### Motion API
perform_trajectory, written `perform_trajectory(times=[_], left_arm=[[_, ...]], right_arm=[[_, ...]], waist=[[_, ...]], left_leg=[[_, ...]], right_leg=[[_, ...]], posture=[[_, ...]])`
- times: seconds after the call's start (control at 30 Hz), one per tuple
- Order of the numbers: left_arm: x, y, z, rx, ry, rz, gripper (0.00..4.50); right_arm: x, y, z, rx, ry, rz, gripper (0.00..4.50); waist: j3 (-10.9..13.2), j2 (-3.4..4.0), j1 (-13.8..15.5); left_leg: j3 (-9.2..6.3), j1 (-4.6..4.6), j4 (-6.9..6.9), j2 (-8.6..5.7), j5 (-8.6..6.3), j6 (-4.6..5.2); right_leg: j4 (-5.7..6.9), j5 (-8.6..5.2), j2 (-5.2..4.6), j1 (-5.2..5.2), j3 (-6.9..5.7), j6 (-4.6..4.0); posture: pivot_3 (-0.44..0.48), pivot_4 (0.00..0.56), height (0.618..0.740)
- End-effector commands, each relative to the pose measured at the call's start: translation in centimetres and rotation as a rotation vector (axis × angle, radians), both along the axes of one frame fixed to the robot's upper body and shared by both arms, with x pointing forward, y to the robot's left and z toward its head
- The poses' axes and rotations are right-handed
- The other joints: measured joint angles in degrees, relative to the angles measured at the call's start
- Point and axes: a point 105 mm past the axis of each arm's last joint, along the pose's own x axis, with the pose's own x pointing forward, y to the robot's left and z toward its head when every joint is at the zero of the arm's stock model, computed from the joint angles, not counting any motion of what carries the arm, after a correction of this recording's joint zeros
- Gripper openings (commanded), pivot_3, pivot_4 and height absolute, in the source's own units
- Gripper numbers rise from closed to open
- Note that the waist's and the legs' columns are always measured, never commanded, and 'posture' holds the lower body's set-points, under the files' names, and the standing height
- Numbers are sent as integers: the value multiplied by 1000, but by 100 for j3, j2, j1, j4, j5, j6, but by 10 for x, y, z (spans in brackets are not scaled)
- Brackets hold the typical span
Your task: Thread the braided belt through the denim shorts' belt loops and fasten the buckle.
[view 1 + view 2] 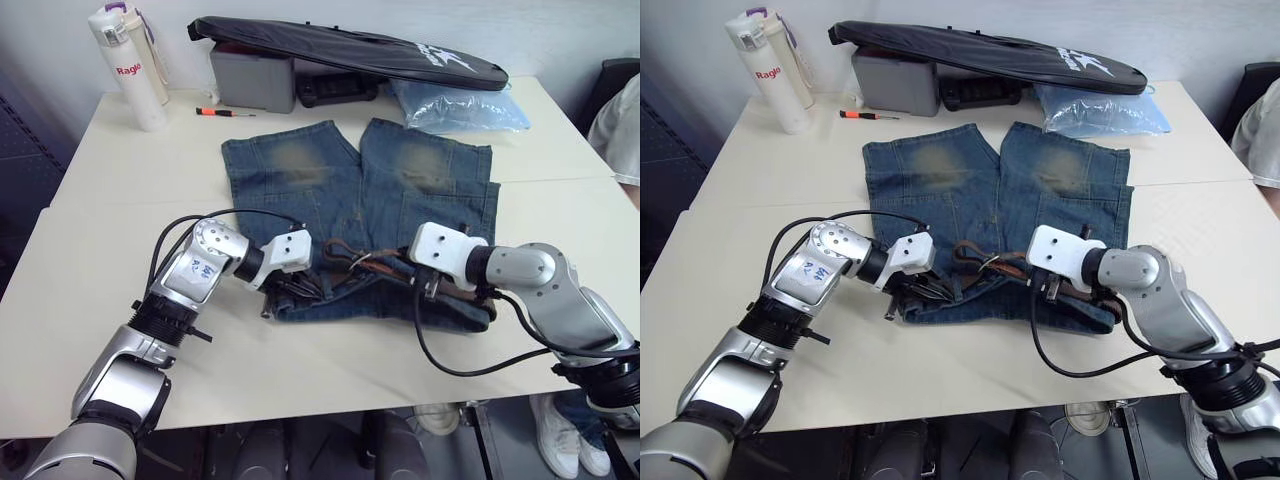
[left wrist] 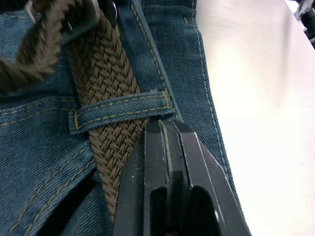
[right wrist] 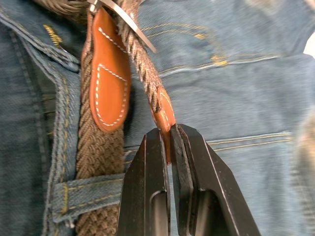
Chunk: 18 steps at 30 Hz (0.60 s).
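Belt (image 2: 106,64) already under a belt loop (image 2: 120,109) along the waistband of the denim shorts (image 1: 330,180), which lie flat on the table (image 1: 130,200). Right gripper (image 3: 170,135) pinches the belt's leather tip with narrow fingers, seemingly to feed it at the buckle (image 3: 123,17). Left gripper (image 2: 165,128) presses down beside the loop, fingers closed on a thin fold of the waistband, likely pinning the denim.
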Motion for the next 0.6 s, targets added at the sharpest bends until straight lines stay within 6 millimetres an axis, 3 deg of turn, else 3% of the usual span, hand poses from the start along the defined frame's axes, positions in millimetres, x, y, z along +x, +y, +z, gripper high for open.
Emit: perform_trajectory(times=[0.03,0.3,0.43,0.6], left_arm=[[-5,32,-21,90,45,31,0],[-4,38,-26,85,56,62,0],[-4,39,-30,85,63,65,0],[-1,39,-31,87,59,63,0]], right_arm=[[-6,-59,34,-220,-192,-32,77],[-41,-144,18,-359,-97,-168,77],[-52,-153,11,-369,-66,-177,77],[-48,-144,7,-343,-81,-163,77]], waist=[[0,1,23],[-4,3,-26],[-4,3,16],[-5,4,13]], left_leg=[[0,-1,-4,0,-1,1],[7,30,-7,4,-1,0],[6,32,7,3,-2,1],[-1,35,9,3,-5,5]], right_leg=[[-4,0,-1,0,-3,0],[0,-1,0,23,3,-1],[-3,1,0,33,4,2],[-6,1,-1,42,1,1]], posture=[[0,150,740],[0,150,740],[0,150,740],[0,150,740]])
